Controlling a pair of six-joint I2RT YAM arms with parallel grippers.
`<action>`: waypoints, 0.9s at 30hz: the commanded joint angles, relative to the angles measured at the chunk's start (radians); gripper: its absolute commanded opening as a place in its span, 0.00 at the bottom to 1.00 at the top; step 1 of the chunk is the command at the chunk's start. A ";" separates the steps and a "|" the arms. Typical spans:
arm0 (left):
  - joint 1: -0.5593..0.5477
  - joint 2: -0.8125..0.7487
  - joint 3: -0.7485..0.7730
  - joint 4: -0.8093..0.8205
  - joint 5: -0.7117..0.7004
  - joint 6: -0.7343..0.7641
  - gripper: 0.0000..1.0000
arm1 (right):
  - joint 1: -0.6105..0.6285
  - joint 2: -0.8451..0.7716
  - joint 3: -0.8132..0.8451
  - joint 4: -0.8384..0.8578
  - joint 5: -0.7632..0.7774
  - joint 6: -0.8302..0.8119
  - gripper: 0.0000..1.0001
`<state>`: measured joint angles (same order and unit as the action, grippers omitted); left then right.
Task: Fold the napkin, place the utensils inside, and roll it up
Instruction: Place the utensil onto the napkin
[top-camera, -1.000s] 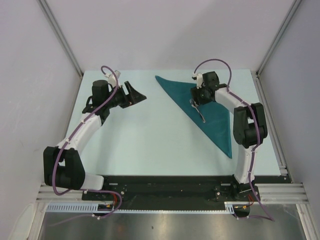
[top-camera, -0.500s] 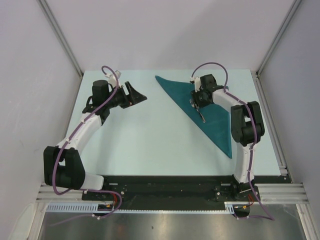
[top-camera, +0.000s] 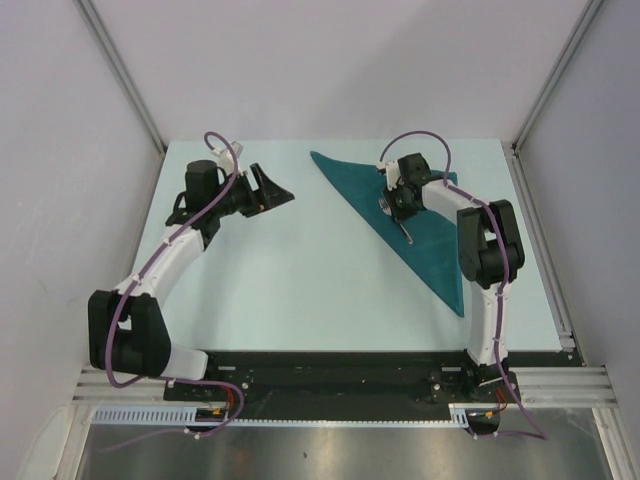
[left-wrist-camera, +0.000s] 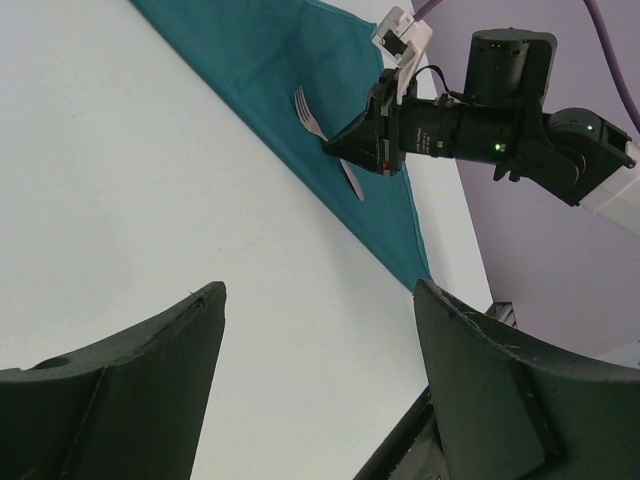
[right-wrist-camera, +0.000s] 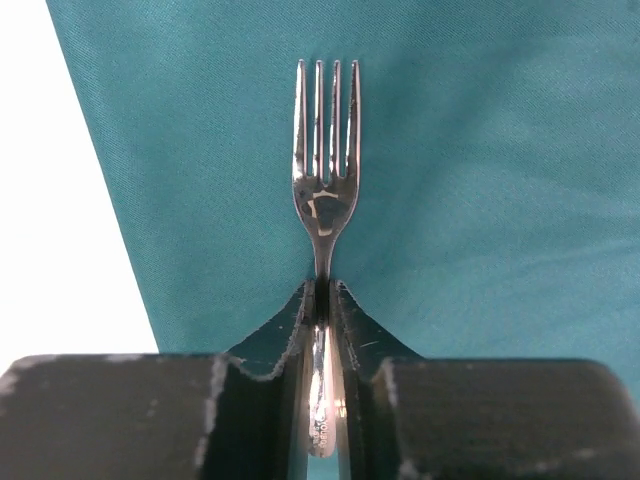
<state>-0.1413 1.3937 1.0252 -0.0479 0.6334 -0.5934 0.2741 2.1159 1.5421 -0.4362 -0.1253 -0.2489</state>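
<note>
A pale mint table (top-camera: 300, 290) stands between plain lilac walls (top-camera: 330, 70). Seen from overhead, the teal napkin (top-camera: 432, 245) lies flat as a long triangle toward 1 o'clock on the tabletop. The fork (right-wrist-camera: 325, 190) rests on it, tines toward 12 o'clock in the right wrist view, with its neck pinched between the narrow fingers of the right gripper (right-wrist-camera: 322, 300). The left gripper (left-wrist-camera: 318, 290) hangs at 11 o'clock above the tabletop, jaws spread wide, well apart from the cloth.

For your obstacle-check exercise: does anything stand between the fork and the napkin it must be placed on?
Nothing visible does. The right gripper holds the fork directly over the napkin, and the cloth around it is bare.
</note>
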 joint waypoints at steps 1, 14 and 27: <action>0.005 0.010 0.050 0.014 0.025 0.006 0.80 | 0.013 0.019 0.024 -0.004 -0.027 -0.023 0.13; 0.008 0.013 0.050 0.016 0.031 0.004 0.81 | 0.045 0.062 0.105 -0.030 -0.025 -0.015 0.09; 0.011 -0.004 0.061 -0.012 0.012 0.027 0.81 | 0.066 -0.134 0.023 -0.019 0.081 0.157 0.66</action>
<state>-0.1371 1.4075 1.0256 -0.0490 0.6365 -0.5930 0.3252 2.1551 1.6211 -0.4538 -0.1261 -0.1936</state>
